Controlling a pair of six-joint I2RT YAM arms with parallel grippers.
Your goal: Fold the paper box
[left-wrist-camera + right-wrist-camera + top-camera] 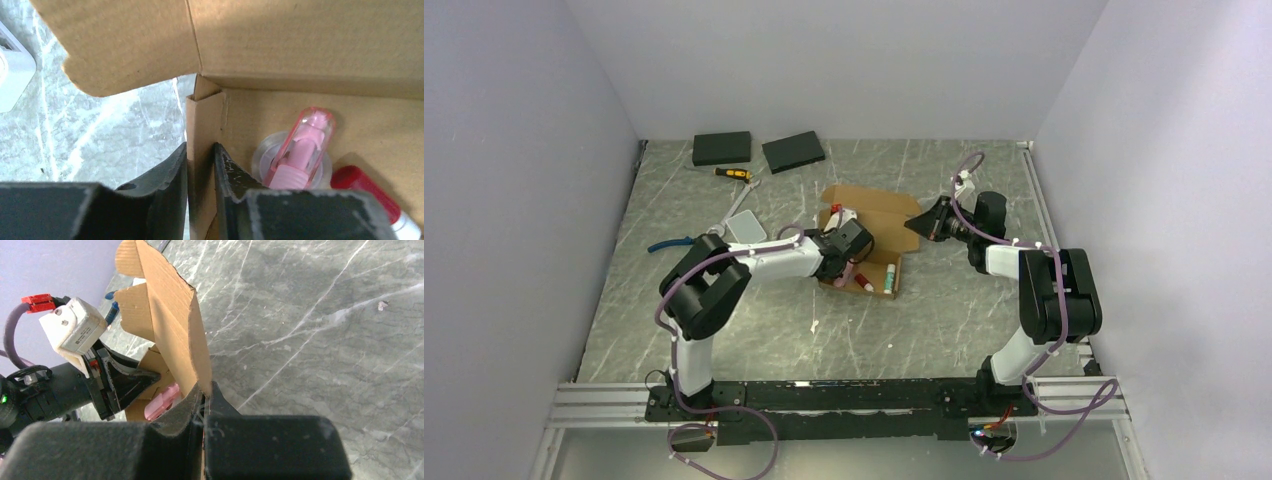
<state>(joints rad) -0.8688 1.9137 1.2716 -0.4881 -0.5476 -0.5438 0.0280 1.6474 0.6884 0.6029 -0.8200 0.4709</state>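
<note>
A grey, white-veined tabletop (944,320) fills the middle of the top view, shut in by plain pale walls (824,70) on the left, back and right. A metal rail (604,405) runs along the bottom edge.

Count: one paper box (876,212), at centre frame, open with its flaps raised. Two black slabs (722,148) (793,151) lie at upper left. One yellow-handled tool (733,174) lies just below them, and one white flat device (747,226) lower still. Inside the box the left wrist view shows one pink-capped tube (300,145) and one red tube with a white cap (362,187).

Two arms. The left gripper (201,150) pinches an upright side wall of the box, one finger on each face. The right gripper (204,390) is clamped on the edge of a raised flap at the box's right side.
</note>
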